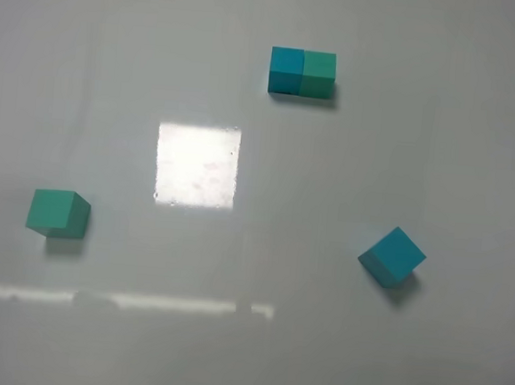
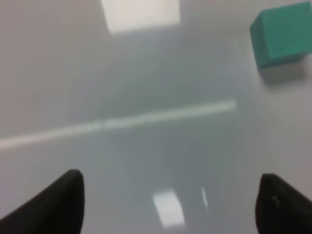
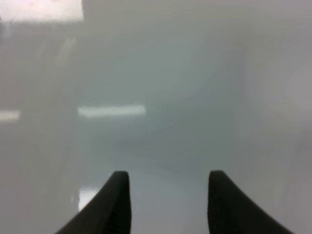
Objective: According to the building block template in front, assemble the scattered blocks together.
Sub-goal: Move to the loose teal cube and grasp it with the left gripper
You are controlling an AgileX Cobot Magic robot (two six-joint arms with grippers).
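Observation:
The building block template [image 1: 302,73], a blue cube joined to a teal-green cube, lies at the back of the table, right of centre. The loose teal-green cube [image 1: 57,212] sits at the left and also shows in the left wrist view [image 2: 285,34], well ahead of and to one side of my left gripper [image 2: 170,195], which is open and empty. The loose blue cube [image 1: 392,256] sits at the right, turned at an angle. My right gripper [image 3: 168,195] is open and empty over bare table. Neither gripper shows in the exterior high view.
The table [image 1: 245,352] is glossy pale grey. A bright square glare patch [image 1: 197,165] lies in the middle and a thin reflected light strip [image 1: 142,302] runs across the front.

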